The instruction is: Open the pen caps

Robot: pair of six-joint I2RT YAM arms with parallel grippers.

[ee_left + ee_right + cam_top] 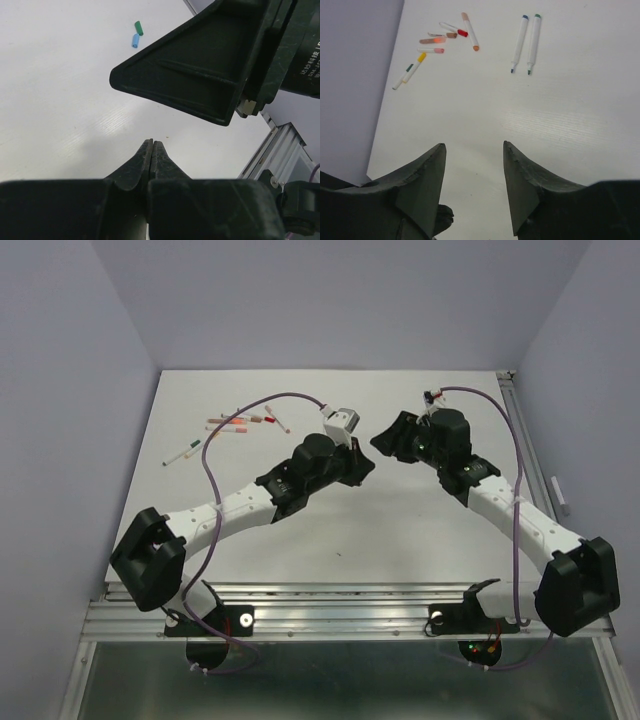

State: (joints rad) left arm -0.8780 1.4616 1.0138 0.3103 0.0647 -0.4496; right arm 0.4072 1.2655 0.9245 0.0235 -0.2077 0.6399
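Two loose pen caps, one green (139, 28) and one blue (135, 40), lie side by side on the white table in the left wrist view. Two uncapped white pens (526, 44) lie parallel in the right wrist view. A cluster of capped pens (440, 42) lies further left, with red (462, 33), yellow (421, 57) and pink (438, 50) caps; it also shows in the top view (240, 425). My left gripper (365, 466) (151, 143) is shut and empty. My right gripper (384, 440) (474, 146) is open and empty, close opposite the left one above the table's middle.
The right gripper's black finger (200, 75) fills the upper right of the left wrist view. A metal rail (330, 600) runs along the table's near edge. Purple cables (215, 490) loop over both arms. Grey walls enclose the table on three sides.
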